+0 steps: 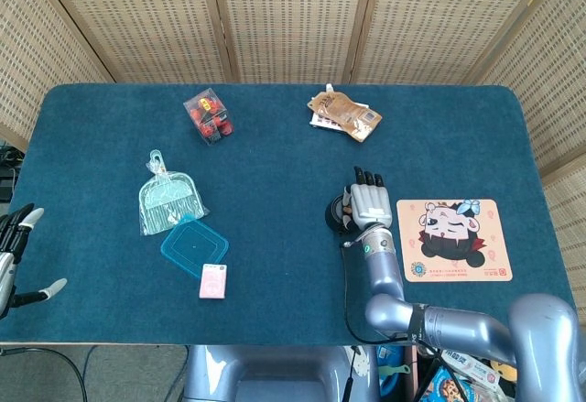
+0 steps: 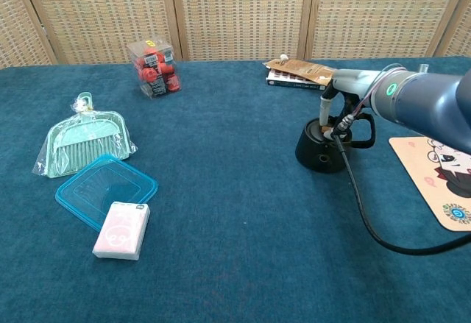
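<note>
Right hand [image 1: 368,202] on black mug [image 2: 321,150], blue carpeted table [image 1: 275,182], wicker screens [image 1: 293,17]

Bright even overhead light, soft faint shadows, no glare, both views sharp — edges slightly bowed

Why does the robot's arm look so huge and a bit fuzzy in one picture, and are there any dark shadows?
Chest view: the right arm sits close to the camera, so it looms large and soft-edged, while the black cup stays sharp. Head view: light is even, the right hand casts only a faint shadow on the blue table, no glare.
</note>
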Controlling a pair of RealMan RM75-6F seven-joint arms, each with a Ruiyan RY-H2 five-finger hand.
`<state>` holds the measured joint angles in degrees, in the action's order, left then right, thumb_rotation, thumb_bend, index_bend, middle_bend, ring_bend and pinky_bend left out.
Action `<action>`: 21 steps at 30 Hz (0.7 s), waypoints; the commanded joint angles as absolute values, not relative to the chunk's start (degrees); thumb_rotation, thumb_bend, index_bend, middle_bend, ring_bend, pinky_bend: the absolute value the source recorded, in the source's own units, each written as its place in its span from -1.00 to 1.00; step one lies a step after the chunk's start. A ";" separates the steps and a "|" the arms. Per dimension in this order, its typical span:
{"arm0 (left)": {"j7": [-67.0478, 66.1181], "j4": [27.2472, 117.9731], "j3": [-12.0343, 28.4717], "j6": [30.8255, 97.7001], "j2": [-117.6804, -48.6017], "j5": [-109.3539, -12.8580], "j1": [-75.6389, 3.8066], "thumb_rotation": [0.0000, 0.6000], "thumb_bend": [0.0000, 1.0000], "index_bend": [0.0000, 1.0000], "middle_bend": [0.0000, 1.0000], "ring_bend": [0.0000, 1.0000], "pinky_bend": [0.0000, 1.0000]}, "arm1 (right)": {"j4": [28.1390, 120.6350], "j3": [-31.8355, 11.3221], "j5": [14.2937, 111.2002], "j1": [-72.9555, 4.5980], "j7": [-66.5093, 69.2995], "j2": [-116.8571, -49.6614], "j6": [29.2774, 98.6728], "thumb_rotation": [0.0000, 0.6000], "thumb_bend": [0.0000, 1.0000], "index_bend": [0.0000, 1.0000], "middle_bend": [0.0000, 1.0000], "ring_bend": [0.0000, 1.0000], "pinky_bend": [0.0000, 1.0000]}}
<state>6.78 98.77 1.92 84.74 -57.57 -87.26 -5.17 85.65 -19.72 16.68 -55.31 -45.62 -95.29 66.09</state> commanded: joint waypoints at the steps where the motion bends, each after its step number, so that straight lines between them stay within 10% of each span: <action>1: 6.71 98.74 1.87 84.49 -57.62 -87.19 -5.28 1.00 -0.87 -1.00 -1.00 -1.00 -1.00 | 85.56 -19.79 16.46 -55.34 -45.83 -95.15 66.07 1.00 0.01 0.00 -1.00 -1.00 -1.00; 21: 6.55 98.69 1.89 84.16 -57.78 -86.95 -5.49 1.00 -0.87 -1.00 -1.00 -1.00 -1.00 | 83.95 -19.57 14.52 -55.77 -47.56 -95.43 65.25 1.00 0.01 0.02 -1.00 -1.00 -1.00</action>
